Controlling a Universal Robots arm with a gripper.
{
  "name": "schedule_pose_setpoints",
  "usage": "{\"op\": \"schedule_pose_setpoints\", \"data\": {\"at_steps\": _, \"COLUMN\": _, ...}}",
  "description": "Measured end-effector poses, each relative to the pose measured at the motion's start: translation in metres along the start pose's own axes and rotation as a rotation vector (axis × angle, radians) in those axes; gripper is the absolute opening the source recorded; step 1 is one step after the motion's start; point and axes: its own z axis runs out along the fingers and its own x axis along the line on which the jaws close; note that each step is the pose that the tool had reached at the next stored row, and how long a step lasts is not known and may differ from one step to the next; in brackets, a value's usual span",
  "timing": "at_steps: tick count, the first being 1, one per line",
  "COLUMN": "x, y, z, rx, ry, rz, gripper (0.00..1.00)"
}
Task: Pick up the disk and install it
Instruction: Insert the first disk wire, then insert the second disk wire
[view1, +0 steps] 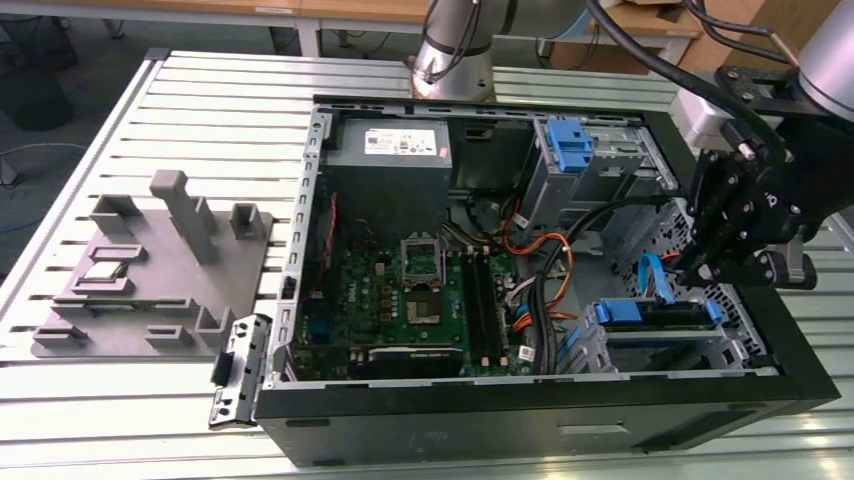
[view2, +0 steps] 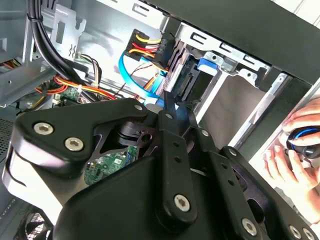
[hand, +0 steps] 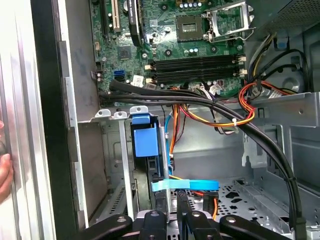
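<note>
Disk (hand: 145, 145) standing edge-on in its bay (hand: 124, 160), directly ahead of my pincer (hand: 171, 215) and just beyond its tips, blue rail facing me. In the exterior view the disk (view1: 654, 318) lies low in the corner of the case (view1: 534, 420), under and just beside my pincer (view1: 697, 262), which hangs above the bay. My pincer is slightly open. I see nothing carried in it.

Step in hand, by my judgement: the late part of installing. The pick-up is done and the disk looks to be inside the bay. Whether it has gone fully home I cannot tell.

A flat blue cable (hand: 190, 185) crosses between my pincer and the disk, with orange and black cables (hand: 225, 120) looping beyond it. The motherboard (hand: 200, 55) lies farther off.

Requirement of any further move, as I judge it: a push straight along the bay, with the rails square in their guides and the blue cable kept out of the way. A person's hand (view2: 295, 150) rests outside the case wall beside me, so room to that side is tight.
</note>
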Motion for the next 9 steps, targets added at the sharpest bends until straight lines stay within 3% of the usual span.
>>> {"op": "schedule_pose_setpoints", "data": {"at_steps": 9, "x": -0.0001, "y": -0.0006, "z": -0.0001, "rx": 0.0, "ry": 0.0001, "rz": 0.0, "gripper": 0.24}}
